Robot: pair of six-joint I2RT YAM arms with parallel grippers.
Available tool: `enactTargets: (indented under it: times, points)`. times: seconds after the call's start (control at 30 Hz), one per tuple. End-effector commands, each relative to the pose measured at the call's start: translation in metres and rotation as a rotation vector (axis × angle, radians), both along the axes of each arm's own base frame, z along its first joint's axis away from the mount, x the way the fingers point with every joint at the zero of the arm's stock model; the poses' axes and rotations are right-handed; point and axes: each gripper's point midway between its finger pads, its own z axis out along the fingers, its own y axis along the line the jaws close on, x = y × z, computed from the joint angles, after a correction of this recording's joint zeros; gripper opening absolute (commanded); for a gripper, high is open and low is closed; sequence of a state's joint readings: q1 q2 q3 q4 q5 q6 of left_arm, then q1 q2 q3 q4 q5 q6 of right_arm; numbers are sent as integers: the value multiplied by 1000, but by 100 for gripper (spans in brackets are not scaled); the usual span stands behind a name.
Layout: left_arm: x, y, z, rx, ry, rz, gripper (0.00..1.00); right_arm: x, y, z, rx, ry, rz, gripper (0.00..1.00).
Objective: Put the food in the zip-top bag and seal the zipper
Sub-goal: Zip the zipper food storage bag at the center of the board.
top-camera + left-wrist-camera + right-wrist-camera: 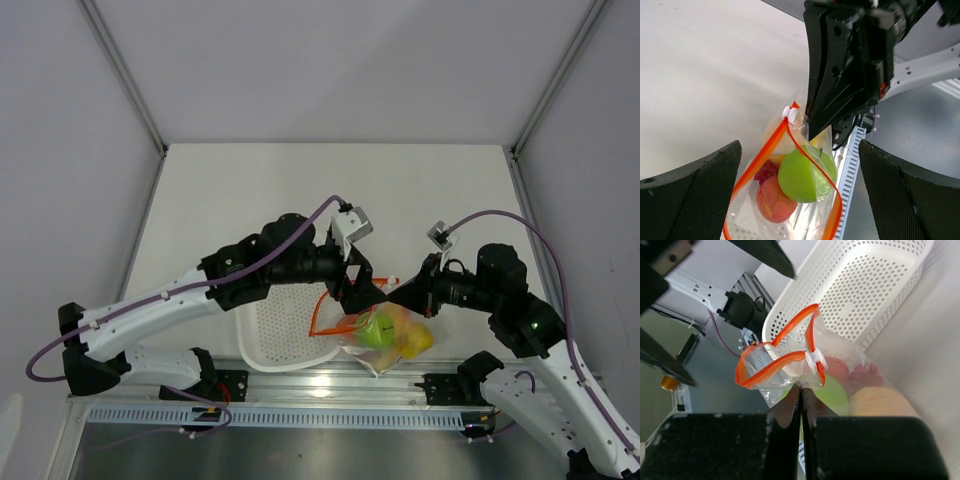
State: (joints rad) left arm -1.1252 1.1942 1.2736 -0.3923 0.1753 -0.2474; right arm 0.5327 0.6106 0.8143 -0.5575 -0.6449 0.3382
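The clear zip-top bag [385,335] hangs in the air above the table's near edge with the food inside: a green apple [802,175], a pink-orange peach [772,200], dark red grapes [865,375] and a yellow fruit [880,400]. Its red-orange zipper [775,365] stands apart in a loop, with the white slider [815,362] at one end. My right gripper [801,387] is shut on the bag's plastic just beside the slider. My left gripper [800,145] is wide open, one finger on either side of the bag's mouth and touching nothing.
A white perforated basket [285,330] lies by the near edge, left of the bag and partly under it. An aluminium rail [330,385] runs along the table's front. Both arms crowd together at the near middle.
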Motion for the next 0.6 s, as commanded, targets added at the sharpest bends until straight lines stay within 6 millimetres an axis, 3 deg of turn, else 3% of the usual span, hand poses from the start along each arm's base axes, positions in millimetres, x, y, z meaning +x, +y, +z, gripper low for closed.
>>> enactTargets:
  times: [0.0, 0.27, 0.3, 0.33, 0.43, 0.57]
  points:
    - [-6, -17, 15, -42, -75, -112, 99, -9, 0, 30, 35, -72, 43, 0]
    - [-16, -33, -3, -11, -42, -245, 97, -14, 0, 40, 55, -120, 75, 0]
    - [-18, -32, -9, 7, -23, -262, 92, -14, 0, 40, 55, -120, 74, 0]
    - [-18, -33, -11, 13, -16, -266, 80, -14, 0, 40, 54, -118, 76, 0]
    - [-18, -33, -25, 36, 22, -275, 59, -16, 1, 39, 53, -117, 84, 0]
    - [-15, -30, -41, 55, 69, -264, 45, -18, 0, 39, 53, -115, 91, 0]
